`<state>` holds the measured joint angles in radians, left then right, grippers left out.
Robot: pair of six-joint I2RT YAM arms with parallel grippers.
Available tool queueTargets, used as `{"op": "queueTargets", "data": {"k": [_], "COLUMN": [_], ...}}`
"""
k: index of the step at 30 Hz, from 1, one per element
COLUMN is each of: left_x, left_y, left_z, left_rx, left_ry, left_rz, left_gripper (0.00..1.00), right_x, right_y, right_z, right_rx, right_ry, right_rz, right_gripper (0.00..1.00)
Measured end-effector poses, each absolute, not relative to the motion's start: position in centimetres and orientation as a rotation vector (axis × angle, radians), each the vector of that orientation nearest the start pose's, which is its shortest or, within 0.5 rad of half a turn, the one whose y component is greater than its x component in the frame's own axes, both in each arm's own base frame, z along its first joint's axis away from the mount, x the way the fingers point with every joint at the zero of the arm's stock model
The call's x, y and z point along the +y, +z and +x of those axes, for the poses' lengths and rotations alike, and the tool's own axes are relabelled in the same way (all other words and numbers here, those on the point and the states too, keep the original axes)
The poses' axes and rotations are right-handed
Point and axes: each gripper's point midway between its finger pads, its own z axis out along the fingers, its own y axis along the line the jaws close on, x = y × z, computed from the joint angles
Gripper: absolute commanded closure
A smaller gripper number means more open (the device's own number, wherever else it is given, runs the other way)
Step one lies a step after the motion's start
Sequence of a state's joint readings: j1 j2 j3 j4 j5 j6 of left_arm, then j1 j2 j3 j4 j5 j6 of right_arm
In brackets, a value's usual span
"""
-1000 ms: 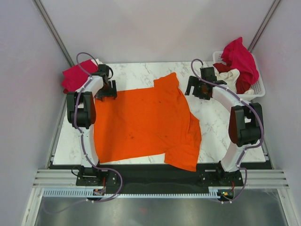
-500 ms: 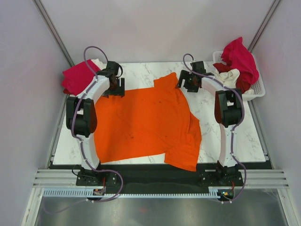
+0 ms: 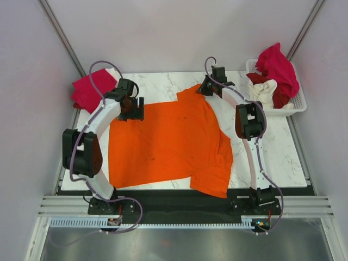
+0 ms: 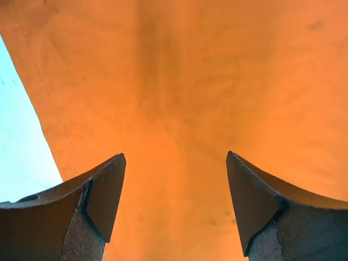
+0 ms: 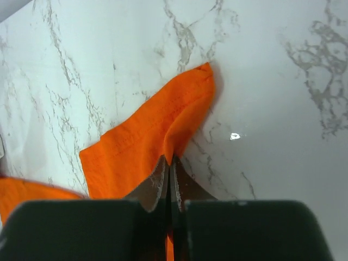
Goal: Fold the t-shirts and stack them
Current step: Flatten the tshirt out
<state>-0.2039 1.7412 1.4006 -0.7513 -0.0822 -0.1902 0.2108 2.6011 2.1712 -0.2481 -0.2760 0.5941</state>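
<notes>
Broadly, the orange t-shirt (image 3: 163,144) lies flat on the table (image 3: 272,157), left of the basket (image 3: 296,106). Its long axis runs left-right, hem away from the basket, collar end seemingly toward it. The right gripper (image 3: 205,88), the one nearer the basket, is clamped on the far sleeve (image 5: 163,130). The left gripper (image 3: 133,111) hovers with jaws spread over the far hem corner, farthest from the basket, cloth directly beneath.
</notes>
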Motion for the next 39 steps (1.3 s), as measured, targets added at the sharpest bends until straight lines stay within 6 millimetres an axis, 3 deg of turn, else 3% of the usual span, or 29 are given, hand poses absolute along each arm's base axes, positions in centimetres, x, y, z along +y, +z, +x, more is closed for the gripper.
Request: {"op": "queueTargets", "data": {"k": [4, 7, 9, 12, 13, 14, 15, 18, 20, 21, 24, 26, 27, 29, 32, 39], "left_x": [-7.8, -8.1, -8.5, -9.0, -9.1, -9.2, -9.2, -9.3, -9.4, -9.4, -9.5, -9.7, -9.8, -10.1, -10.8, -11.3], "left_y": [12.8, 13.2, 13.2, 13.1, 13.1, 13.2, 13.2, 13.2, 13.1, 13.0, 13.0, 12.9, 12.9, 12.8, 12.7, 12.7], "left_z": [36.3, 35.1, 35.0, 35.2, 35.3, 35.3, 35.4, 35.5, 35.5, 35.4, 35.4, 35.4, 35.4, 35.2, 35.0, 34.5], "left_rx": [2.577, 2.551, 2.544, 2.536, 2.532, 2.53, 2.527, 2.522, 2.523, 2.525, 2.525, 2.528, 2.53, 2.531, 2.532, 2.534], "left_ry": [-0.089, -0.104, -0.114, -0.124, -0.127, -0.132, -0.135, -0.139, -0.146, -0.147, -0.151, -0.155, -0.156, -0.159, -0.165, -0.167], "left_rz": [0.014, 0.03, 0.044, 0.056, 0.059, 0.06, 0.062, 0.062, 0.064, 0.065, 0.069, 0.075, 0.079, 0.091, 0.116, 0.137], "left_gripper": [0.2, 0.21, 0.22, 0.22, 0.22, 0.22, 0.22, 0.22, 0.22, 0.22, 0.22, 0.22, 0.22, 0.22, 0.21, 0.21], "right_x": [20.2, 18.0, 17.4, 18.8, 19.5, 20.8, 21.5, 23.3, 22.9, 21.9, 16.2, 11.5, 9.3, 5.5, 4.7, 9.0], "right_y": [2.8, 4.0, 6.4, 12.8, 14.5, 16.6, 17.9, 19.8, 19.3, 18.1, 12.3, 7.2, 6.4, 3.7, 4.1, 10.3], "right_z": [63.0, 62.2, 61.9, 61.9, 61.9, 62.0, 62.2, 62.6, 63.8, 64.0, 63.2, 60.5, 59.8, 56.5, 53.0, 46.2], "right_rx": [2.293, 2.28, 2.242, 2.121, 2.085, 2.034, 1.998, 1.939, 1.94, 1.966, 2.111, 2.245, 2.272, 2.37, 2.41, 2.344], "right_ry": [0.655, 0.409, 0.296, 0.2, 0.184, 0.169, 0.159, 0.083, 0.032, 0.006, -0.091, -0.169, -0.197, -0.249, -0.213, 0.031], "right_rz": [0.295, 0.277, 0.238, 0.126, 0.09, 0.04, 0.017, -0.028, -0.001, 0.027, 0.13, 0.203, 0.242, 0.315, 0.364, 0.327], "right_gripper": [1.0, 1.0, 1.0, 0.99, 0.93, 0.32, 0.02, 0.02, 0.02, 0.02, 0.02, 0.02, 0.02, 0.02, 0.02, 0.09]}}
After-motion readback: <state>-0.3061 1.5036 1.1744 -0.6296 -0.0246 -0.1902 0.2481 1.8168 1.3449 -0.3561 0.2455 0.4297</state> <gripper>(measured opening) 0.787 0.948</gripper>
